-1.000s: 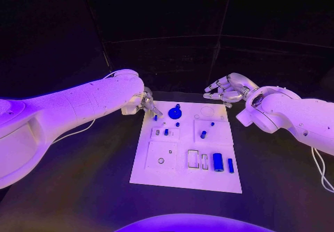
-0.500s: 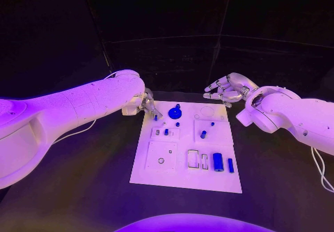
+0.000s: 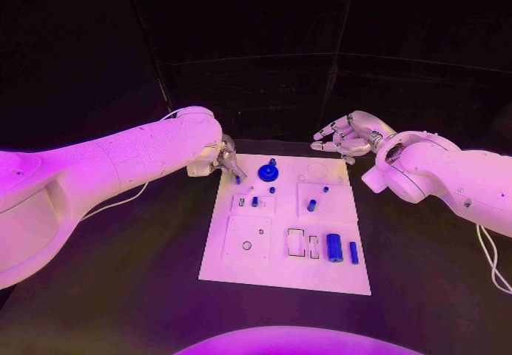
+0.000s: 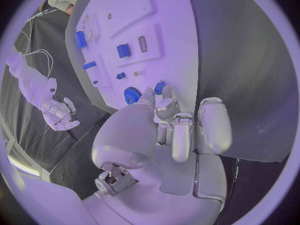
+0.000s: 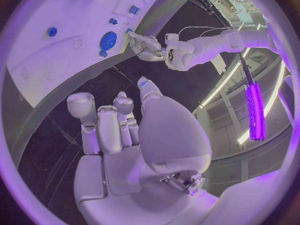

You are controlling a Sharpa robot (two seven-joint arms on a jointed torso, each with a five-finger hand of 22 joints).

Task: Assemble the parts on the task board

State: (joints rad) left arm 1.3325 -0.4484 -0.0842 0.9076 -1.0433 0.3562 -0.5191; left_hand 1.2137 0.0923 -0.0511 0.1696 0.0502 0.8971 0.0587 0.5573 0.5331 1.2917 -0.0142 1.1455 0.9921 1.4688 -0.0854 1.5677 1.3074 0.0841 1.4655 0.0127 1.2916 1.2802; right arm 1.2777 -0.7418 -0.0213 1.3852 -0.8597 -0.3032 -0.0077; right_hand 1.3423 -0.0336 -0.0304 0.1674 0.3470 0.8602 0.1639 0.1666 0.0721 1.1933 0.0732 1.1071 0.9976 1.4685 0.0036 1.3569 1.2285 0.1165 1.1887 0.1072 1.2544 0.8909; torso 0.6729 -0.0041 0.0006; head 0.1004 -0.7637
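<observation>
The white task board (image 3: 251, 270) lies in the middle of the table. A blue gear (image 3: 268, 174) sits near its far edge, and a blue cylinder (image 3: 334, 248) and a thin blue bar (image 3: 353, 254) lie near its right side. A blue peg (image 3: 311, 206) stands mid-board. My left hand (image 3: 222, 160) hovers at the board's far left corner, just left of the gear (image 4: 130, 94). Its thumb and a finger are around a small blue part (image 4: 160, 87). My right hand (image 3: 348, 139) hangs above the table past the far right corner, fingers loosely curled and apart, holding nothing.
A smaller blue peg stands in the board's left middle block. Empty rectangular slots (image 3: 296, 242) lie beside the cylinder, with a round hole (image 3: 246, 245) to their left. Black table surrounds the board. A white cable (image 3: 493, 259) hangs by my right arm.
</observation>
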